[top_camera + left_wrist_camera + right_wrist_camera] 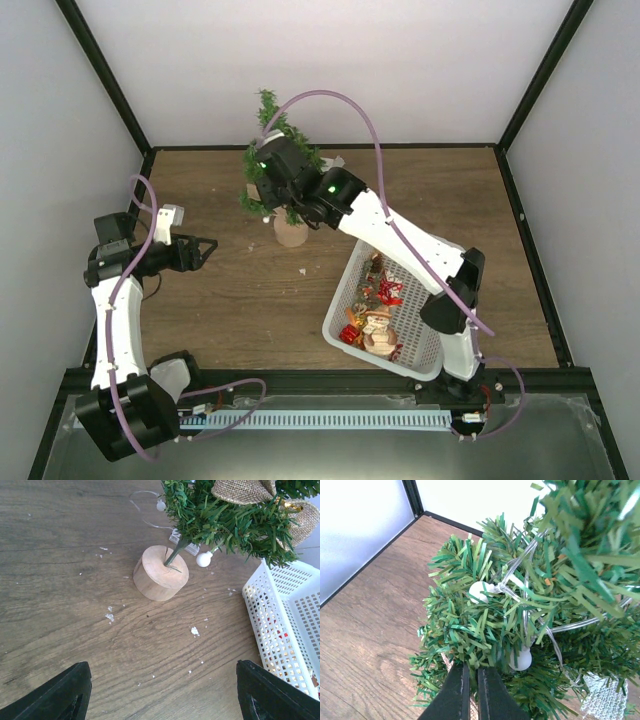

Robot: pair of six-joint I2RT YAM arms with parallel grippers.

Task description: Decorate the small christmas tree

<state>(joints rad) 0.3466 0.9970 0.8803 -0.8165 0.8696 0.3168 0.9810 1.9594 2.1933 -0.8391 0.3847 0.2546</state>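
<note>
Toward the far side of the bench (pixel 210 310), a little left of centre, the small christmas tree (pixel 272 150) stands upright on its round pale wooden base (pixel 161 572). It already carries a clear light string with white bulbs (pixel 480 591) and a burlap bow (pixel 245 490).

We have the right hand (pixel 470 672) pushed into the upper branches, its fingers pressed together with only a thin slit between them. We see no ornament in that slit, and we cannot tell whether a thread is pinched there.

The left hand (pixel 160 692) hangs well above the bench to the left of the tree, aimed at the base, with its fingers spread wide and nothing in them.

Just right of the tree, and nearer to us, the white basket (pixel 338 292) holds several ornaments, among them a snowman figure (pixel 378 328).

We judge the step in hand to be work at the branches: seating or tucking a decoration. Next we should draw the right hand out gently, without snagging the light wire or tipping the tree, and then reach into the basket for another ornament. The left hand is well placed to steady the base.
</note>
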